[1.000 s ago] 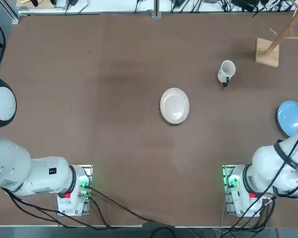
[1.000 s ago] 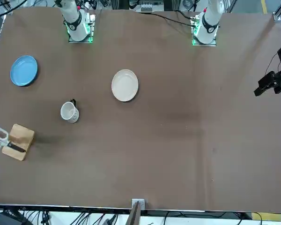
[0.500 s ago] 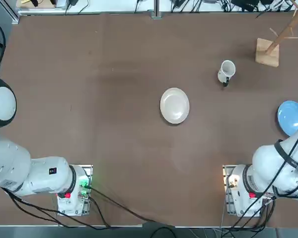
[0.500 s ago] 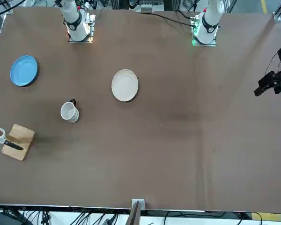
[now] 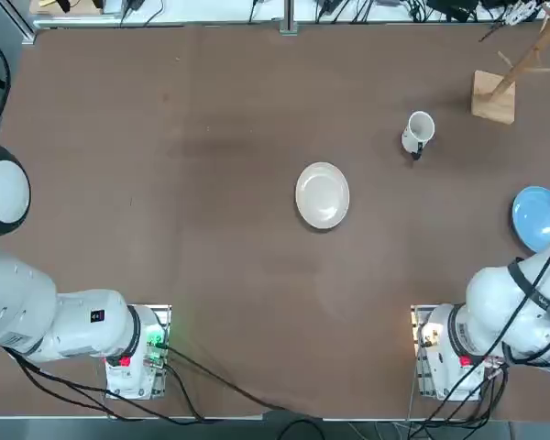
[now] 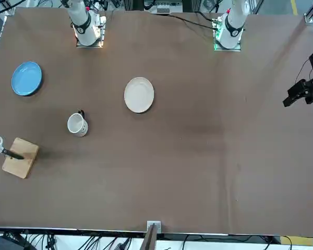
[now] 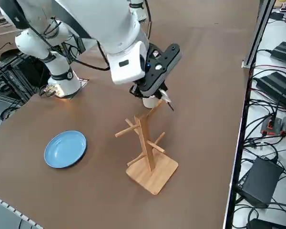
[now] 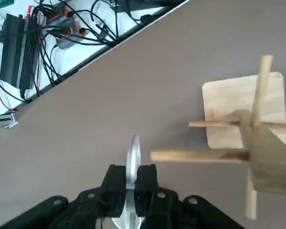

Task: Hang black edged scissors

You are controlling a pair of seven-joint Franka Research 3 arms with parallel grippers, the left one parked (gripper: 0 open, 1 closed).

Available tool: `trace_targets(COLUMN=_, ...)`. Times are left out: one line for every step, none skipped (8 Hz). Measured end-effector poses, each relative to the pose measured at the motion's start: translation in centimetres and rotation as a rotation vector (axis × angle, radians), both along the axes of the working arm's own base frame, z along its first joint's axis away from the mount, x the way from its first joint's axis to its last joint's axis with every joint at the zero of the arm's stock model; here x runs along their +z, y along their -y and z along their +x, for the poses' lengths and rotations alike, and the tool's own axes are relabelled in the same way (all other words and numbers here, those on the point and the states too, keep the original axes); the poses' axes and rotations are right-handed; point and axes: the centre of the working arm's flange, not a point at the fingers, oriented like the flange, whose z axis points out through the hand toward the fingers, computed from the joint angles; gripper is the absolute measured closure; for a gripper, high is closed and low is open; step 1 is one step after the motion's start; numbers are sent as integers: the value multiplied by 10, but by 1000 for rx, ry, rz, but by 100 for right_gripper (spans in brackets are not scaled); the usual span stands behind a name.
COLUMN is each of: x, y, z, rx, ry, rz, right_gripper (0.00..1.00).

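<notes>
Right gripper clamps the black edged scissors — long axis aslant, dark tip toward the robot's left.

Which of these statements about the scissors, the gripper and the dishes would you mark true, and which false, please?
1. The right gripper is closed on the scissors. True.
2. The scissors already hang on the wooden rack. False: the gripper holds them, off its pegs.
3. The blue plate lies on the table. True.
4. The mug sits on the white plate. False: it stands apart from it.
</notes>
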Motion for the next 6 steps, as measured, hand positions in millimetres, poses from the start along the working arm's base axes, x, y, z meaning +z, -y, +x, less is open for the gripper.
trace_targets(x=0, y=5, z=-2, rx=-7, ry=-1, rz=1, right_gripper=87)
trace_targets(x=0, y=8, z=-3, rx=-11, ry=-1, rz=1, right_gripper=87)
trace_targets(x=0, y=9, z=-4, rx=-13, ry=1, rz=2, right_gripper=87)
trace_targets(x=1, y=9, z=-4, rx=-14, ry=3, rz=2, right_gripper=87)
trace_targets(x=2, y=11, z=-4, rx=-17, ry=7, rz=0, right_gripper=87)
trace_targets(x=3, y=15, z=-6, rx=-24, ry=9, rz=-1, right_gripper=87)
